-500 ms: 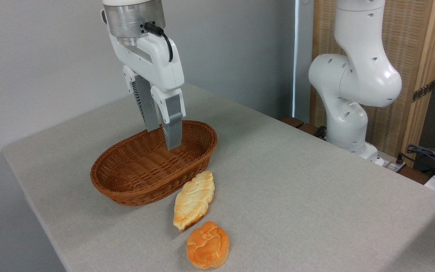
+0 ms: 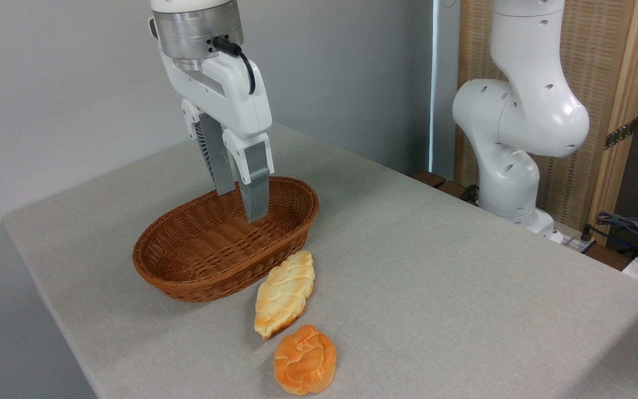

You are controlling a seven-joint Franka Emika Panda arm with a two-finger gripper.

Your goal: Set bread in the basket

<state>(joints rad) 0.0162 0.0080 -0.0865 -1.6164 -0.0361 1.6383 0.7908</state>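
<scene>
1. The top of the picture cuts off your arm [image 2: 524, 111] and the wrist above the gripper [image 2: 240, 206]; the right edge cuts off a tangle of cables [image 2: 629, 227].
2. The fingers [image 2: 256, 188] hide part of the basket's far inner wall, and you cannot tell whether their tips are inside the rim or just above it.
3. Your jaws stand wide open with nothing between them, pointing down over the right end of the basket [image 2: 208, 266].
4. The table [image 2: 435, 277] is covered in a plain grey cloth; a pale grey wall [image 2: 64, 83] stands behind it and a slatted wood panel [image 2: 607, 83] behind the arm's base.
5. The basket holds nothing you can see.
6. The bread [image 2: 285, 293] lies on the table just in front of the basket's right end, its far tip touching or almost touching the wicker.
7. A round orange bun [image 2: 304, 359] sits just in front of the bread's near end, close to the table's front edge.
8. The basket's front rim lies between the gripper and the bread.
</scene>
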